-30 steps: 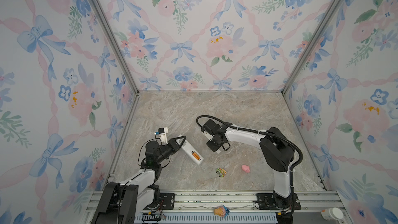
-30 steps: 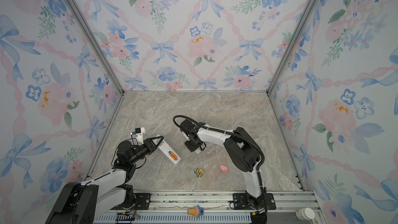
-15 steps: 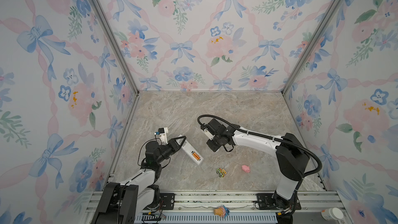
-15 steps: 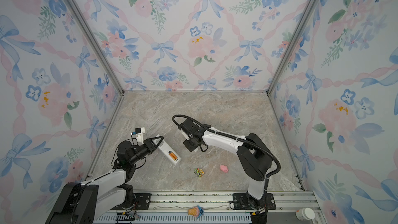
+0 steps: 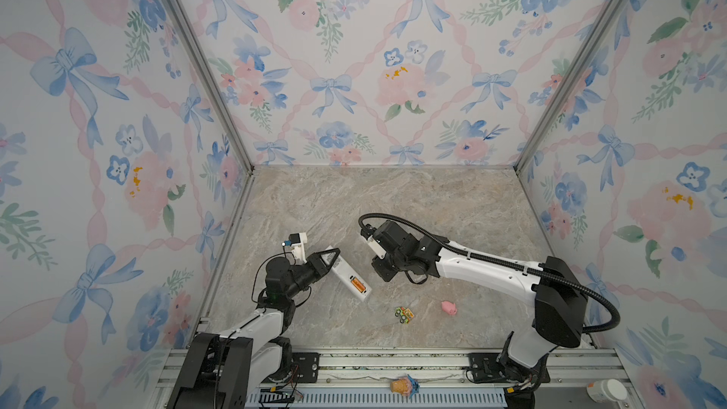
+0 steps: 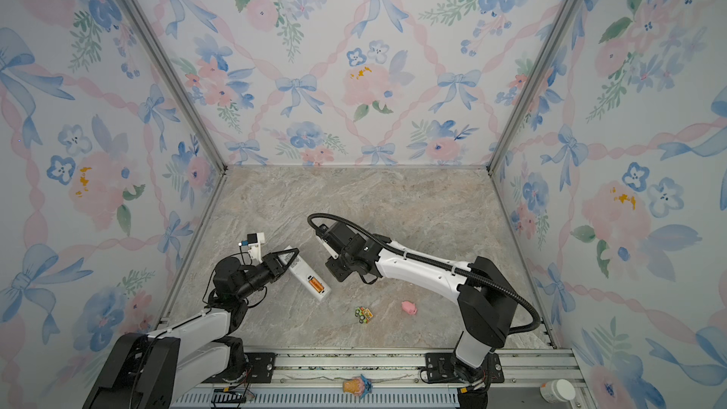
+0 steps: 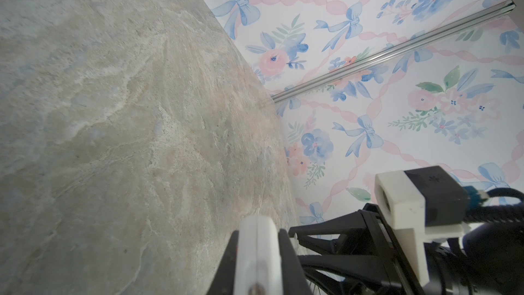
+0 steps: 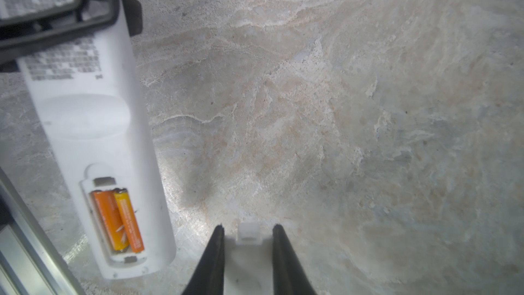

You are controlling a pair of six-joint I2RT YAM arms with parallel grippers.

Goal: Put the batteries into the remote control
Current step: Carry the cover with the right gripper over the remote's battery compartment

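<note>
- Left end effector (image 7: 259,235): jaws clamped tight on one end of the remote control (image 5: 348,275), which slants back-side up over the left part of the bench (image 5: 393,198).
- Batteries (image 8: 119,219): two orange cells side by side in the open compartment at the remote's free end.
- Right end effector (image 8: 248,227): jaws narrowed onto a small white lid (image 8: 249,235), held just beside that compartment.
- Toy car (image 5: 404,314) and pink pig (image 5: 448,307): near the bench's front edge, apart from the remote.
</note>
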